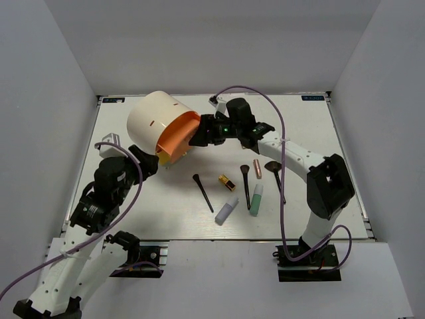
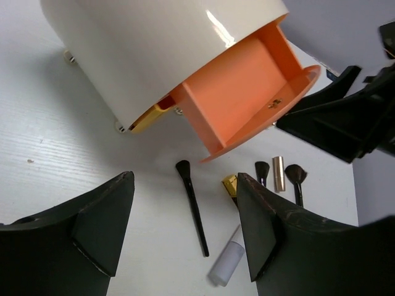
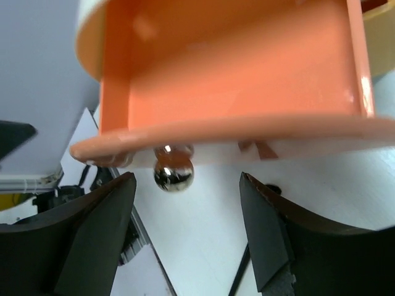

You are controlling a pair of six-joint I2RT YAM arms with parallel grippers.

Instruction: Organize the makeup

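The makeup lies in a loose row on the white table: a black-handled brush, a gold-and-black lipstick, a lavender tube, a second brush, a rose-gold tube, a mint tube and a fan brush. My right gripper is open at the orange drawer front, with its silver knob between the fingers, untouched. My left gripper is open and empty below the cylinder. Its wrist view shows the brush and lavender tube past the fingers.
The big cream cylinder lies on its side at the back left, its orange drawer pulled partway out. Something gold shows at its lower edge. The right arm's purple cable crosses above the fan brush.
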